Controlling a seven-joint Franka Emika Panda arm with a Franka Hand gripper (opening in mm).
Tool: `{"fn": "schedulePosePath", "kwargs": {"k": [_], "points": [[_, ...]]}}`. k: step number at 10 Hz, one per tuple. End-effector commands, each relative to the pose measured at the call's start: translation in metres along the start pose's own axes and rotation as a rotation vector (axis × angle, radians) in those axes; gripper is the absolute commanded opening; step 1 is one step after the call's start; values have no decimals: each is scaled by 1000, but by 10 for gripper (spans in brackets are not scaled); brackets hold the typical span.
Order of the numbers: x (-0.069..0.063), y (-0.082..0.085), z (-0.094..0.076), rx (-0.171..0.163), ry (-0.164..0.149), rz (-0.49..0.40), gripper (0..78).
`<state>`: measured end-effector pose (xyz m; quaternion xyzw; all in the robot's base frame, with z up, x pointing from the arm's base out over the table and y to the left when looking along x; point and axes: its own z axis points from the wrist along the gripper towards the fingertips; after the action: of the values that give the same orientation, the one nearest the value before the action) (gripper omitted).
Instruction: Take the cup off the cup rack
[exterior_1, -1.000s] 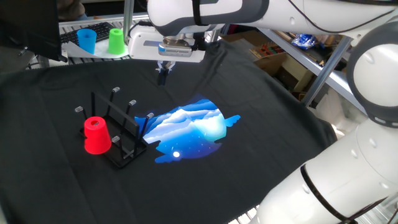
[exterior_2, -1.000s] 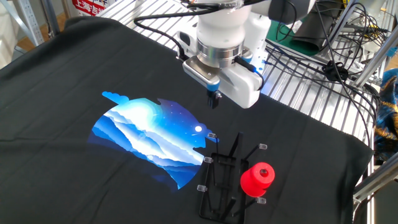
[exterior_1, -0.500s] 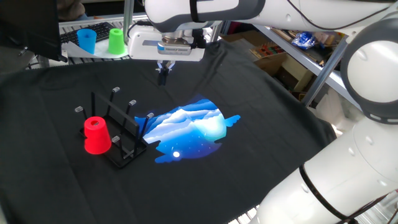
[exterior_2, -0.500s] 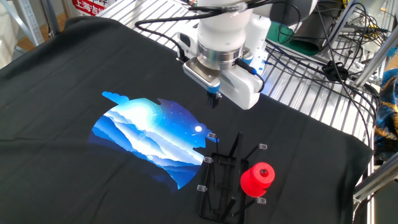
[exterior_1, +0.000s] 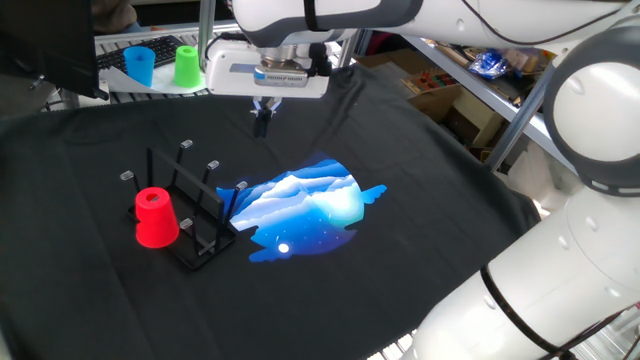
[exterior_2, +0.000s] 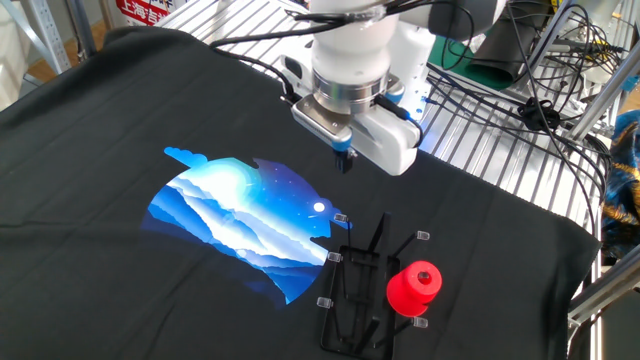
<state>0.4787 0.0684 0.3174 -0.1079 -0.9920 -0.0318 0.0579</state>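
Black cloth covers the table, printed with a blue mountain graphic; a blue cup and a green cup stand on a shelf behind. My gripper hangs above the cloth, well apart from the cup rack; fingers together, holding nothing. Over the last second my wrist has drifted only slightly; the tip remains in nearly the same spot. The cup sits inverted on a peg at the rack's outer side, untouched. Judgement: approach has barely begun; I must travel to the rack, open, then descend around the cup.
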Motion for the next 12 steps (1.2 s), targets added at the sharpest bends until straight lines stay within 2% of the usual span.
{"fn": "schedulePosePath", "kwargs": {"k": [1,3,4,5,10,12], "points": [[0,0,-1,-3,-3,-17,0],[7,12,-3,5,-5,-2,0],[12,30,-9,23,-6,22,0],[14,43,-11,26,-8,35,0],[26,90,-2,2,-25,117,0],[26,111,9,-12,-56,167,0]]}}
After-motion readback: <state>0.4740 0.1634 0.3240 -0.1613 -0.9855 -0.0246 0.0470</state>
